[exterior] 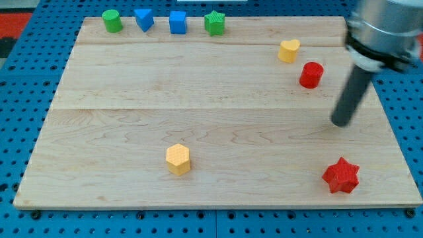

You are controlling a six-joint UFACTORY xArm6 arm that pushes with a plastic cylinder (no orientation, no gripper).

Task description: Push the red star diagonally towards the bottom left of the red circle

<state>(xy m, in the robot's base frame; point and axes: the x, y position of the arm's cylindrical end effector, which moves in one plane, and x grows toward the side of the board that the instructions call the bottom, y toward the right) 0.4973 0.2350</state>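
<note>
The red star [341, 175] lies near the board's bottom right corner. The red circle [310, 75] stands at the upper right, well above the star. My tip [341, 122] rests on the board between them, to the right of the circle and a little below it, and above the star. It touches neither block.
A yellow heart [288, 50] sits just up and left of the red circle. A yellow hexagon [178, 158] lies at the lower middle. Along the top edge stand a green cylinder [112, 21], two blue blocks [144, 19] [177, 22] and a green star [214, 23].
</note>
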